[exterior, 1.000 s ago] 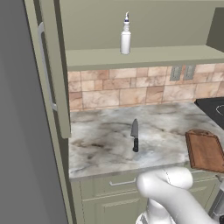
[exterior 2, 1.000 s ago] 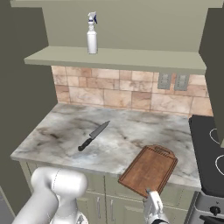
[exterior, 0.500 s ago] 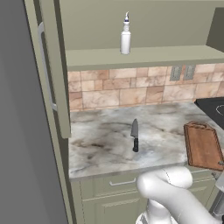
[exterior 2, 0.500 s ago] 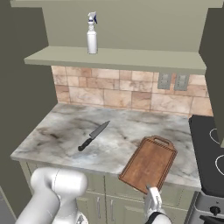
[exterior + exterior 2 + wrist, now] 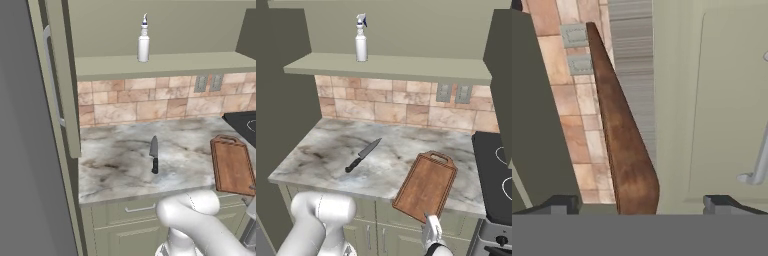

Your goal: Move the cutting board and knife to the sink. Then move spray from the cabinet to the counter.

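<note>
From the right base view I see the large rectangular reddish-brown wooden cutting board (image 5: pixel 426 186) with a raised rim and handle loop. It sits at the front of the pale grey marble counter (image 5: pixel 321 150) with dark veining, and its near short end juts out past the counter's front edge, the loop end pointing toward the backsplash. My gripper (image 5: pixel 431 231) sits just below and in front of that overhanging end.

In the hand view the board (image 5: pixel 619 140) runs edge-on between my two dark fingertips (image 5: pixel 562 204). The jaws stand spread wide, one to each side of the board's edge with a gap on both sides, so I read no grip on it.

The small kitchen knife (image 5: pixel 154 156) with a grey pointed blade and a short black handle lies flat on the counter, to the left of the board and well apart from it, blade pointing toward the tiled wall.

The slim white spray bottle (image 5: pixel 143 40) with a white-and-blue trigger nozzle stands upright on the plain shelf of the sage-green wall cabinet (image 5: pixel 165 65), above the knife. A black stovetop (image 5: pixel 493 175) adjoins the counter on the right.
</note>
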